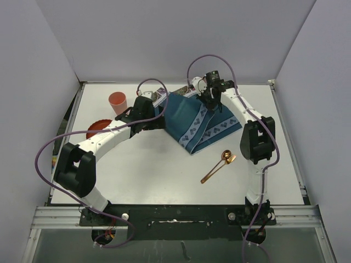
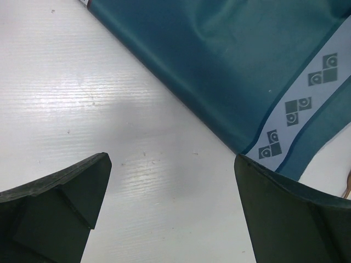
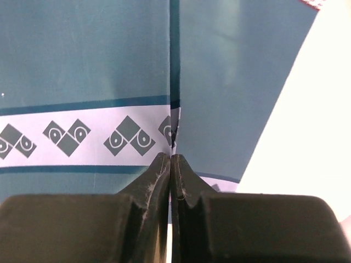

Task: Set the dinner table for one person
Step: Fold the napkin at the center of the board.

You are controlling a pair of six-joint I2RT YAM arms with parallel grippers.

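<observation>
Right gripper pinches shut on a raised fold of the teal placemat, bunched on the white dinner table. The left gripper hangs wide open beside it. Red plate, cup and copper cutlery lie apart, seemingly unplaced, so most of the setting remains.

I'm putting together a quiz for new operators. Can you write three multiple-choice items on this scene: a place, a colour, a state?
1. Where on the table is the cup? A) far left corner B) centre C) near right corner
2. What colour is the placemat? A) red B) teal C) yellow
3. How is the right claw? A) wide open B) shut on the placemat C) out of view
Answers: 1 A, it stands by the far left corner; 2 B, teal with pale patterned bands; 3 B, clamped on a fold in the wrist view.
</observation>
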